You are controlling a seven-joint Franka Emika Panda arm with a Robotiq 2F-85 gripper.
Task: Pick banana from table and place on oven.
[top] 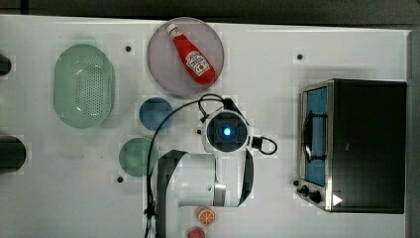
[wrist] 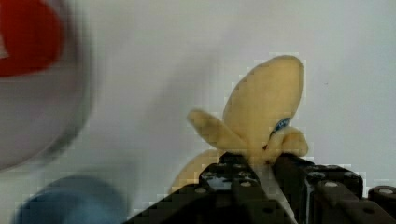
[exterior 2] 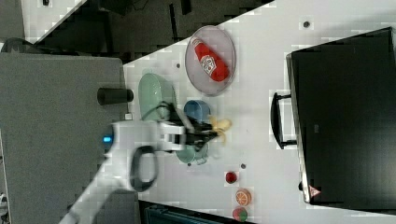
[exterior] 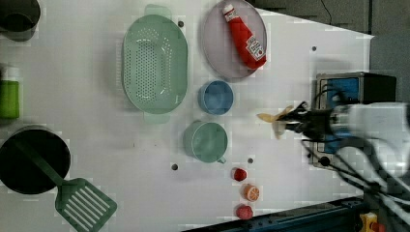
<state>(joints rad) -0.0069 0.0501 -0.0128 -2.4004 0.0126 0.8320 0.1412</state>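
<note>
The gripper (wrist: 261,175) pinches the banana (wrist: 264,109) between nearly closed fingers, peel lobes splaying past the tips; in the left view the banana (exterior: 274,119) hangs above the white table (exterior: 96,145), between the blue cup (exterior: 215,97) on the left view's left and the oven (exterior: 355,87) on its right; the ketchup bottle (exterior: 245,36) lies on a plate (exterior: 215,43).

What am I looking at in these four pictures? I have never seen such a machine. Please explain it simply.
It is a white robot arm with a black gripper, working on a large white table. Three cameras look down at the scene; the fourth sits on the wrist. The gripper is shut on a small pale yellow banana, lifted off the table. Nearby stand a black toaster oven, a red ketchup bottle lying on a round grey plate, a pale green colander, a blue cup and a green cup.
</note>
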